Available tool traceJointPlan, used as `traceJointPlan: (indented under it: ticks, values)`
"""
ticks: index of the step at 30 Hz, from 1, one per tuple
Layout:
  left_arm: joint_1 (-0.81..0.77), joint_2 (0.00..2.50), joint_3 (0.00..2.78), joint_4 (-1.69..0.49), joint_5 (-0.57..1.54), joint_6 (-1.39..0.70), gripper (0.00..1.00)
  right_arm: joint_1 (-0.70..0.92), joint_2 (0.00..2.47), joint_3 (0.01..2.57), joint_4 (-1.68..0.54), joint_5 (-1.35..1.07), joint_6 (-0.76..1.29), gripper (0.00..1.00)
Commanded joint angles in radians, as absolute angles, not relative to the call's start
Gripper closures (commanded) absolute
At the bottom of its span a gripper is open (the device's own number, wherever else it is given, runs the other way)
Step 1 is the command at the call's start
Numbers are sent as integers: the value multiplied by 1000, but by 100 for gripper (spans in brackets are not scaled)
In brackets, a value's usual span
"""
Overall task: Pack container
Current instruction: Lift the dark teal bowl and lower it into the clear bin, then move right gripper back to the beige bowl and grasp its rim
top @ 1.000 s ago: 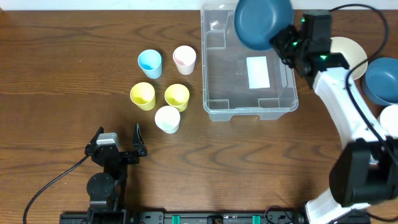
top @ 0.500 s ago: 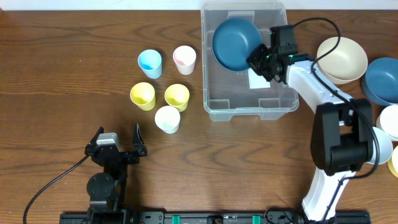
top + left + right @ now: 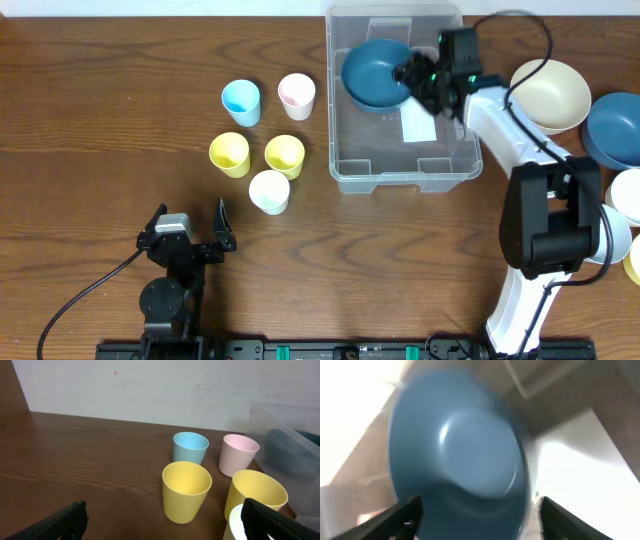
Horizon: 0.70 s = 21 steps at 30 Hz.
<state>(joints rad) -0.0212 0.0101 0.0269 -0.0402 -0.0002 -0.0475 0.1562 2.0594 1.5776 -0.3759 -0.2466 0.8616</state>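
Note:
The container [image 3: 404, 172] is a clear plastic bin at the back centre of the table, with a white label [image 3: 418, 122] on its base. A dark blue bowl [image 3: 375, 72] lies inside it at the back left. My right gripper [image 3: 414, 75] reaches into the bin at the bowl's right rim. In the right wrist view the bowl [image 3: 465, 460] fills the frame, blurred, and my right gripper [image 3: 481, 505] stands open with its fingers wide on either side. My left gripper [image 3: 190, 232] rests open near the front left, and in its wrist view the left gripper [image 3: 162, 527] holds nothing.
Left of the bin stand several cups: light blue [image 3: 241, 101], pink [image 3: 297, 95], two yellow [image 3: 229, 154] [image 3: 285, 155] and white [image 3: 269, 191]. At the right edge sit a cream bowl [image 3: 550, 95], a blue bowl [image 3: 614, 130] and a white bowl [image 3: 628, 195].
My right arm brought the blue bowl from above the bin's back right corner down into the bin, then opened its jaws. The left arm has not moved.

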Motion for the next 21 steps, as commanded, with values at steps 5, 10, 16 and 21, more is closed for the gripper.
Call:
traceJointPlan:
  ticks: [5, 10, 16, 21]
  values:
    - [-16, 5, 4, -73, -12, -30, 2, 45, 1892, 1977, -716, -124, 720, 2]
    - [-16, 5, 4, -73, -12, -30, 2, -142, 1828, 2061, -1065, 38, 813, 1]
    - [-16, 5, 4, -73, -12, -30, 2, -310, 1848, 1907, -1179, 25, 889, 1]
    - [-16, 5, 4, -73, -12, -30, 2, -331, 1851, 1669, -978, -23, 957, 1]
